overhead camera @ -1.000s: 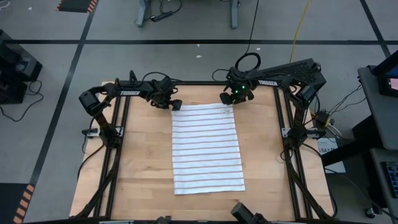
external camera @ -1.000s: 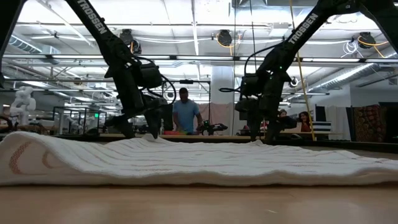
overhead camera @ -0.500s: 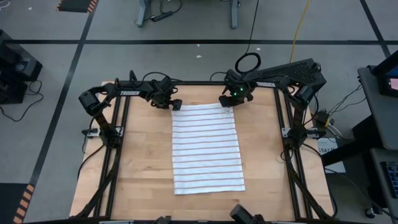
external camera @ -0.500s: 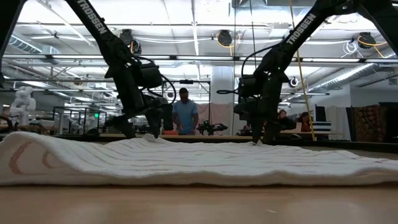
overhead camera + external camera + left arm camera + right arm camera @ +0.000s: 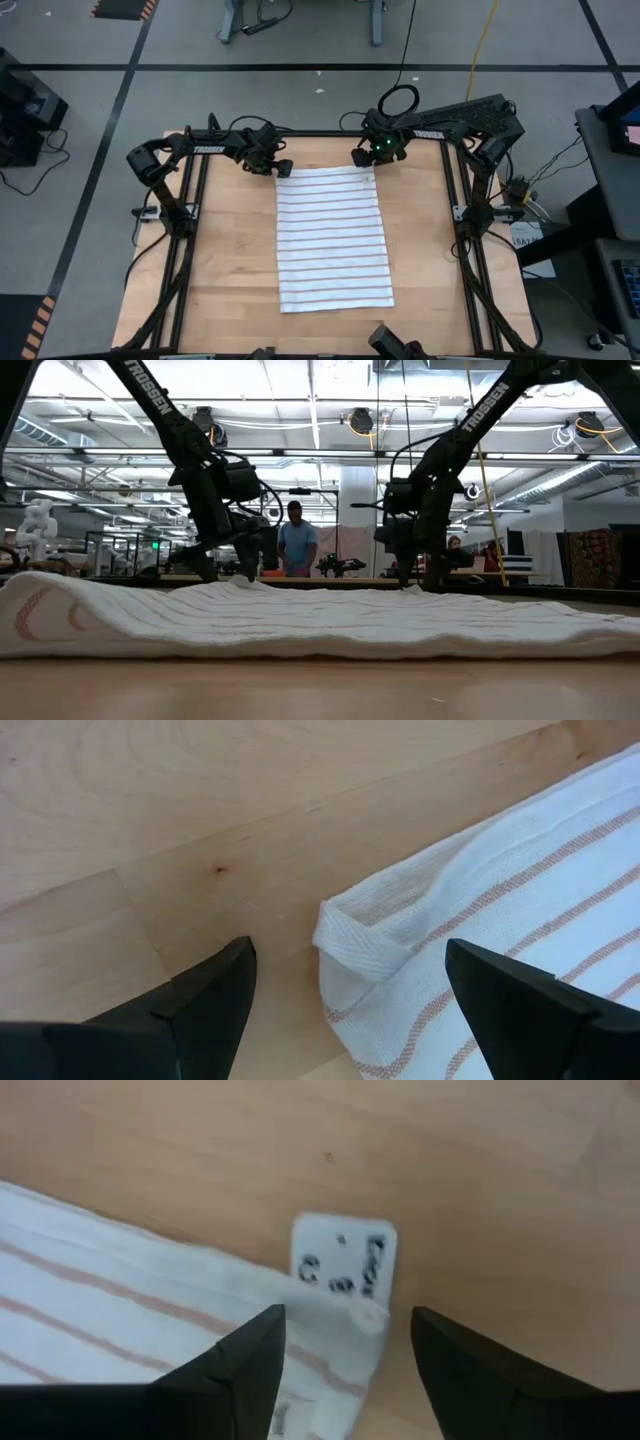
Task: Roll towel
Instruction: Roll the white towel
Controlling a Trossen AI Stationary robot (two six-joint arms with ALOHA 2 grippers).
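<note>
Over the last second the right gripper (image 5: 372, 160) shifts a touch along the far edge of the towel (image 5: 333, 238), while the left arm holds its place and the cloth lies just as it did. Going left to right now: the left gripper (image 5: 281, 170) sits low at the towel's far left corner, fingers (image 5: 205, 995) spread wide and released, with the corner's hemmed fold (image 5: 362, 945) lying on the wood between them, not pinched. The towel itself is spread flat on the wooden table (image 5: 230, 270), running lengthwise down the middle from the far edge towards the near one, its thin stripes across it (in the low view it shows as a long pale ridge (image 5: 300, 622), a little humped at the left end). On to the right: the right gripper hovers at the far right corner, jaws parted and gripping nothing, and the small white tag (image 5: 344, 1260) with dark print lies on the table just ahead of its fingers (image 5: 240, 1365). Behind the table, a person (image 5: 297, 543) stands in the room.
</note>
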